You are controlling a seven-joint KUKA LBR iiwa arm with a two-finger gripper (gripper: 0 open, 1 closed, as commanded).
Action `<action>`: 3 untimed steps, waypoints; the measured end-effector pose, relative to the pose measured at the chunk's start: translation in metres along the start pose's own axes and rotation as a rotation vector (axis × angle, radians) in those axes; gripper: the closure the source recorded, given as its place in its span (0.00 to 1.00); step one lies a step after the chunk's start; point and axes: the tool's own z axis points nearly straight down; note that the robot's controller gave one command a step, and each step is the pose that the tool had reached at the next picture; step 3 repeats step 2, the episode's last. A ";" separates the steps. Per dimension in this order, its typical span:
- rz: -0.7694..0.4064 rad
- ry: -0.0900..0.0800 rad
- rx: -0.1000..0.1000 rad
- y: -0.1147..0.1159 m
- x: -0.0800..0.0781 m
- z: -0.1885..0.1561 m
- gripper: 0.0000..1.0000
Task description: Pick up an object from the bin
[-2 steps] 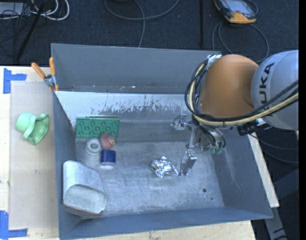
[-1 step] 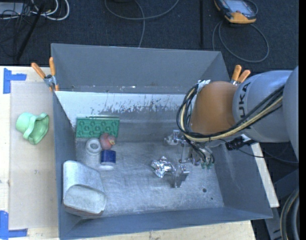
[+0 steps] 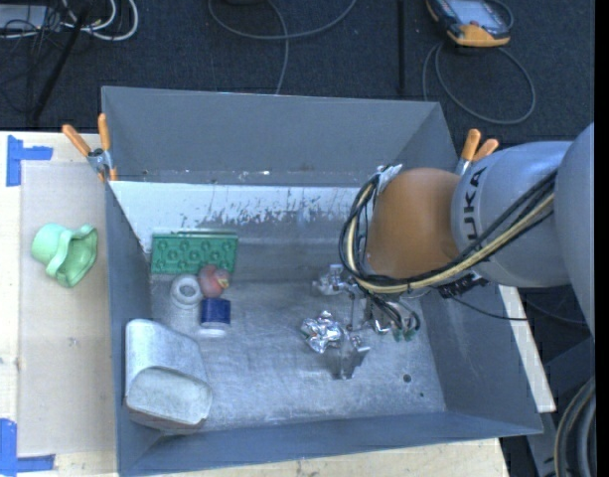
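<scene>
My gripper [image 3: 339,323] is low over the middle of the bin floor, under the arm's orange cover. Its fingers stand open, one fingertip [image 3: 331,283] toward the back wall and the other [image 3: 348,364] toward the front. A small crumpled piece of silver foil [image 3: 320,334] lies on the floor between them, closer to the front finger. Whether either finger touches the foil I cannot tell.
At the bin's left lie a green studded plate [image 3: 194,254], a small pink ball [image 3: 214,281], a white cap [image 3: 187,291] and a blue-and-white cylinder [image 3: 215,315]. A silver-grey metal container with a smaller rounded part at its front fills the front left corner. The arm covers the bin's right side.
</scene>
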 end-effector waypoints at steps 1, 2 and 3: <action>0.003 -0.005 -0.001 0.000 -0.002 -0.004 1.00; 0.049 -0.002 -0.002 0.011 -0.006 -0.177 1.00; 0.049 -0.002 -0.002 0.011 -0.006 -0.177 1.00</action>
